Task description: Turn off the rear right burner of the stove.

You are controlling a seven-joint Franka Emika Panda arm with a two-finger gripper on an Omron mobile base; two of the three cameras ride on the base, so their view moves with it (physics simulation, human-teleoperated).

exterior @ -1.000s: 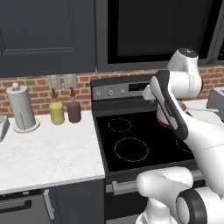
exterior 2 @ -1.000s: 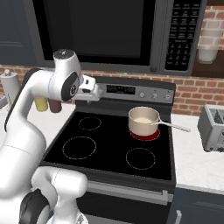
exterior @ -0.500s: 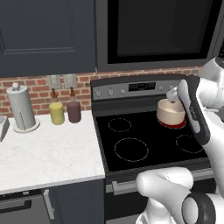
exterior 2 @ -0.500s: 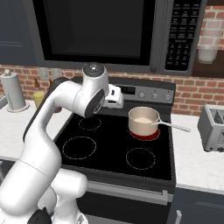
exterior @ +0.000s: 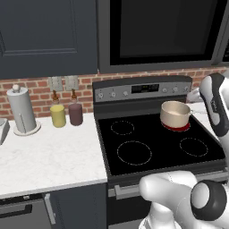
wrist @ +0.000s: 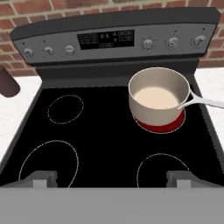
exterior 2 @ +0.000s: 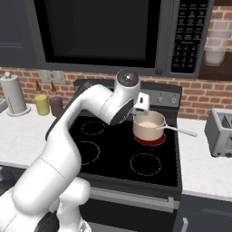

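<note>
The stove (wrist: 105, 127) is a black glass top with white rings and a grey back panel carrying small round knobs (wrist: 171, 43) and a dark display (wrist: 105, 38). The rear right burner (wrist: 159, 126) glows red under a beige saucepan (wrist: 157, 98); it also shows as a red patch (exterior: 176, 128) (exterior 2: 149, 139). My gripper (wrist: 112, 179) hangs open above the cooktop's front, facing the panel, with nothing between its fingertips (wrist: 41, 177). In the right base view the gripper (exterior 2: 142, 102) is just left of the saucepan (exterior 2: 148, 124), short of the knobs.
The saucepan's long handle (wrist: 205, 101) points right. A paper towel roll (exterior: 21, 109), a yellow bottle (exterior: 57, 114) and a dark bottle (exterior: 75, 112) stand on the white counter left of the stove. A toaster (exterior 2: 219, 131) sits at the right, a microwave (exterior 2: 113, 36) overhead.
My arm has swung right across the stove, carrying the hand from the panel's left part to beside the saucepan. The saucepan and the red patch have stayed put.
</note>
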